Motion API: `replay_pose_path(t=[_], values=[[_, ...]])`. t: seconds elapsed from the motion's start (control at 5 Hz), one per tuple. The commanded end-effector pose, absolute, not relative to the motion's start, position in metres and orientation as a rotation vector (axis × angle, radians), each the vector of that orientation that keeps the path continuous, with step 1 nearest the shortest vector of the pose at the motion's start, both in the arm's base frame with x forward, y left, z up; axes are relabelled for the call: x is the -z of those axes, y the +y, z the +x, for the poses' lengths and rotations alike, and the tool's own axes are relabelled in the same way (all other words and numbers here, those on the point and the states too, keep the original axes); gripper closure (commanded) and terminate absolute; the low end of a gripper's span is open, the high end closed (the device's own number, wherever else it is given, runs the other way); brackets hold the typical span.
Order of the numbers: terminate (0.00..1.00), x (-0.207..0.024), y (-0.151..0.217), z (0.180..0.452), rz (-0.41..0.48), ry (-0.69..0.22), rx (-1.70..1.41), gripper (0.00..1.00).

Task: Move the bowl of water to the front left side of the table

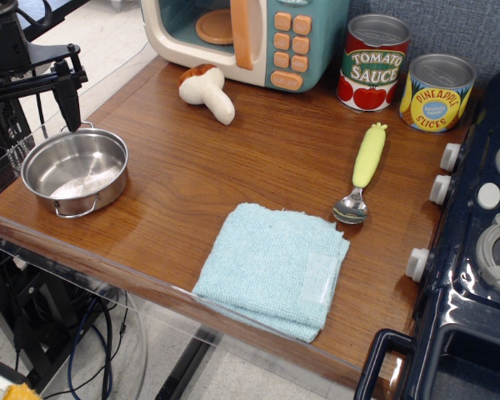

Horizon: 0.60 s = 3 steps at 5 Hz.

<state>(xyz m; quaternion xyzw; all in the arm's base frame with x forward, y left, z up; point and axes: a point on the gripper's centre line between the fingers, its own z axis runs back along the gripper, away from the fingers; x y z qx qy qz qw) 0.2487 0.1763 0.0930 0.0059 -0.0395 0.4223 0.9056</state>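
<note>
— One thing matters here: the shallow round stainless-steel bowl of water (74, 171). Where does it sit relative to the fingers?

— Just below and a little toward the camera from the one dark finger (69, 107) I can see clearly. It rests on the brown wood-grain table (233, 167), near the front left corner. The black gripper (50, 96) hangs above the bowl's far rim, apart from it, holding nothing. Its jaws look spread, though the second finger is hard to make out.

— How will it handle?

— Stiff, thin-walled and slick, I judge, with water that slops if tilted. Light otherwise.

— Best hold?

— Probably the far rim beside the small wire loop handle (84, 127), directly under the finger, pinched across the wall and kept level.

— Anything beyond?

— Farther off, the white toy mushroom (207, 92), well clear.
</note>
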Motion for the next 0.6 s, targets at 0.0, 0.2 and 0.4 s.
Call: replay_pose_path(t=[0.0,0.2,0.4], values=[[0.00,-0.1150,0.1797,0.2425,0.024,-0.151,-0.872,0.00],[0.00,-0.1150,0.1797,0.2425,0.024,-0.151,-0.872,0.00],[1.00,-0.1150,0.1797,0.2425,0.024,-0.151,-0.872,0.00]])
